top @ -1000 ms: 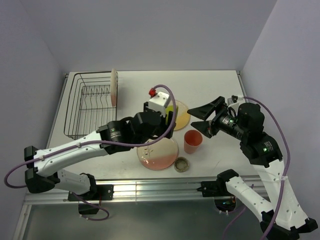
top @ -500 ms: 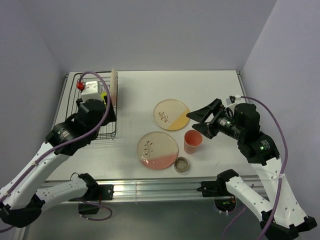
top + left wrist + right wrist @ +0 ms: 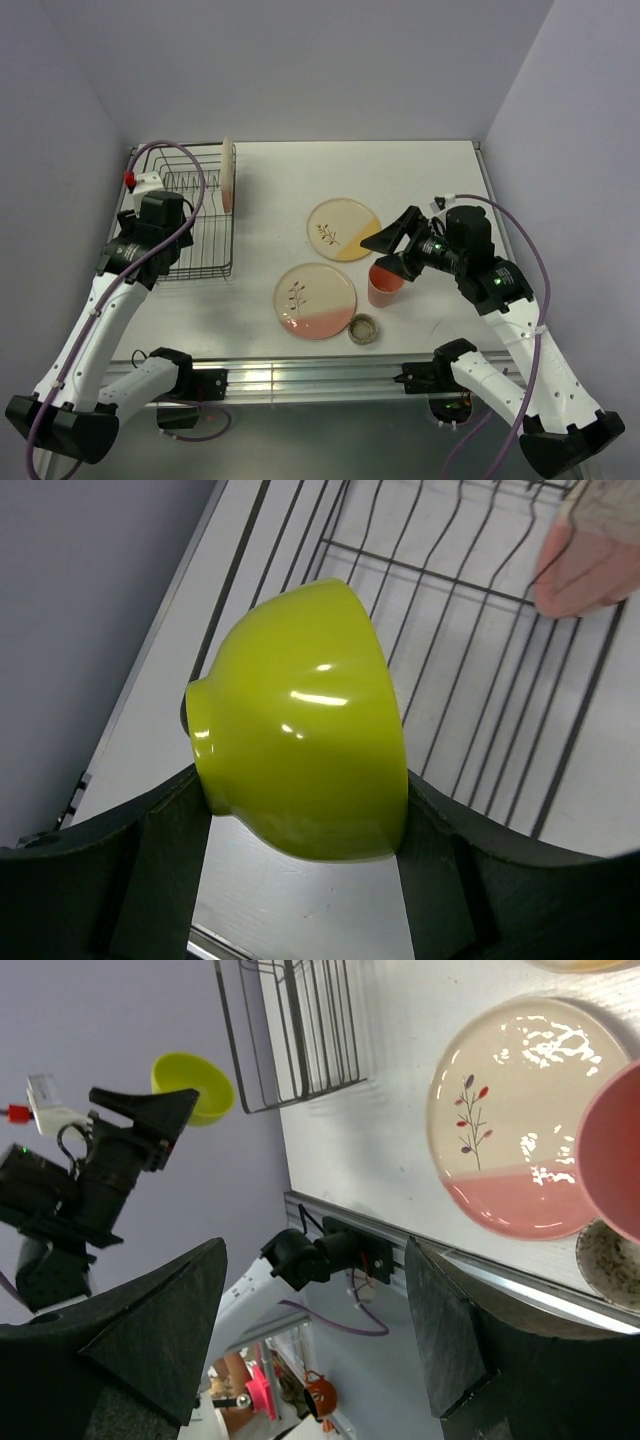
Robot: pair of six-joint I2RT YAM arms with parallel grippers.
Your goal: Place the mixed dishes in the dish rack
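My left gripper (image 3: pixel 302 780) is shut on the lime-green bowl (image 3: pixel 300 740), which hangs tilted on its side above the left edge of the black wire dish rack (image 3: pixel 195 215). In the top view the wrist hides the bowl. A cream and pink plate (image 3: pixel 228 175) stands upright in the rack. On the table lie a yellow-part plate (image 3: pixel 343 229), a pink-part plate (image 3: pixel 315 300), a salmon-pink cup (image 3: pixel 385 283) and a tiny grey speckled dish (image 3: pixel 364 328). My right gripper (image 3: pixel 385 250) hovers open and empty just above the cup, pointing left.
The rack sits at the table's back left beside the left wall. An aluminium rail (image 3: pixel 300 375) runs along the near edge. In the right wrist view I see the bowl (image 3: pixel 195 1085) in the left gripper beyond the rack (image 3: pixel 295 1030).
My left arm has swung from the middle of the table to the left with the bowl, ending over the rack's left side. The right gripper has edged left and lower over the cup.
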